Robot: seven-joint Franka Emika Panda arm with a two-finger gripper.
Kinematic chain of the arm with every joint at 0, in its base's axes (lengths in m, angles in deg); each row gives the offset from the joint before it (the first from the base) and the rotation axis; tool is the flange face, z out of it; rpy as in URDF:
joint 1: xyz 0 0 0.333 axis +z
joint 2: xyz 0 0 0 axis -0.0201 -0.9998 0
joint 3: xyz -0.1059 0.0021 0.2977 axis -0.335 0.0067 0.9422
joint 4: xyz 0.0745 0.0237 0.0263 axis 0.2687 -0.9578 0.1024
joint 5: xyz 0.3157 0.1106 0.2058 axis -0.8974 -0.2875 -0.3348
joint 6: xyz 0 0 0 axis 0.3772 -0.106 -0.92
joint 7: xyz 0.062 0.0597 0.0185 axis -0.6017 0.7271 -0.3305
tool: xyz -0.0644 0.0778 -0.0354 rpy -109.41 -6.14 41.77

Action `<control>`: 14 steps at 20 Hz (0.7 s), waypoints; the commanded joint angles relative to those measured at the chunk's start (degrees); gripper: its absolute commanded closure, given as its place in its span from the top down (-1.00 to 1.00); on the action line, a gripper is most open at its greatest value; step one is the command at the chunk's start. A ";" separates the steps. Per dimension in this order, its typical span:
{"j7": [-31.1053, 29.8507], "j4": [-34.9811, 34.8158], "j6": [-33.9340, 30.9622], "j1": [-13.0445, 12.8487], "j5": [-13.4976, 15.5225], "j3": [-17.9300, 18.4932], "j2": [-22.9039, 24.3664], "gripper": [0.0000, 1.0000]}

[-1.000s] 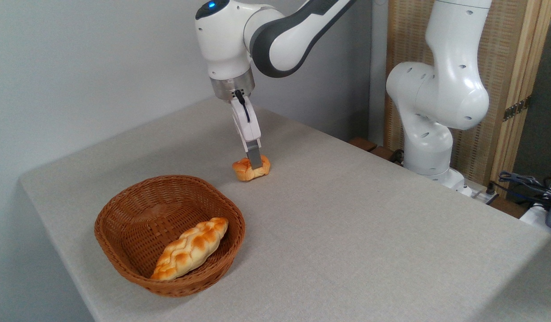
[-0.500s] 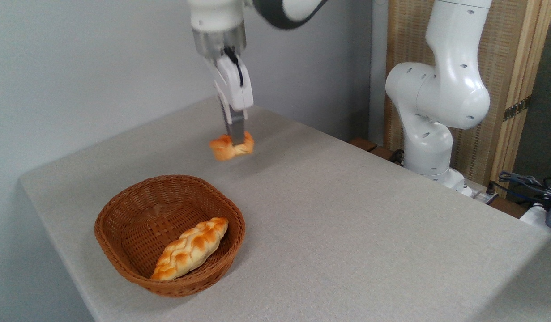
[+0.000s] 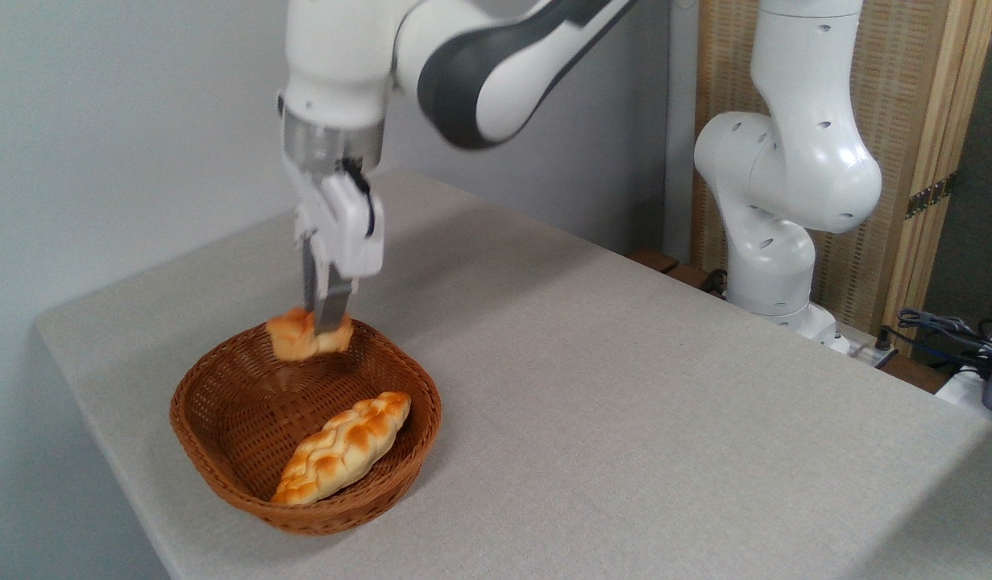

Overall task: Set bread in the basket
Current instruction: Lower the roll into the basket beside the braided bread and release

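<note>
My pincer (image 3: 318,322) grips the small round orange-golden bun (image 3: 309,336), holding it in the air over the far rim of the oval brown woven wicker basket (image 3: 222,475) near the left edge of the grey cloth-covered counter (image 3: 624,419). A long braided pale-and-golden loaf (image 3: 344,447) lies in the basket's near half, apart from the bun.

One bun (image 3: 302,338), one braided loaf (image 3: 342,457), one basket (image 3: 222,475), one table (image 3: 624,403), one robot arm (image 3: 496,72).
</note>
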 commanded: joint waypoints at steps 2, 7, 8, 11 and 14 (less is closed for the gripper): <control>0.61 1.03 3.91 -0.08 0.59 -0.59 -3.29 0.63; 0.70 1.03 4.08 -0.17 0.50 -1.55 -4.18 1.00; 0.70 1.03 4.08 -0.17 0.50 -1.64 -4.18 1.00; 0.70 1.03 4.26 -0.17 0.76 -1.73 -4.61 1.00; 0.70 1.20 4.35 -0.17 0.85 -1.73 -4.53 1.00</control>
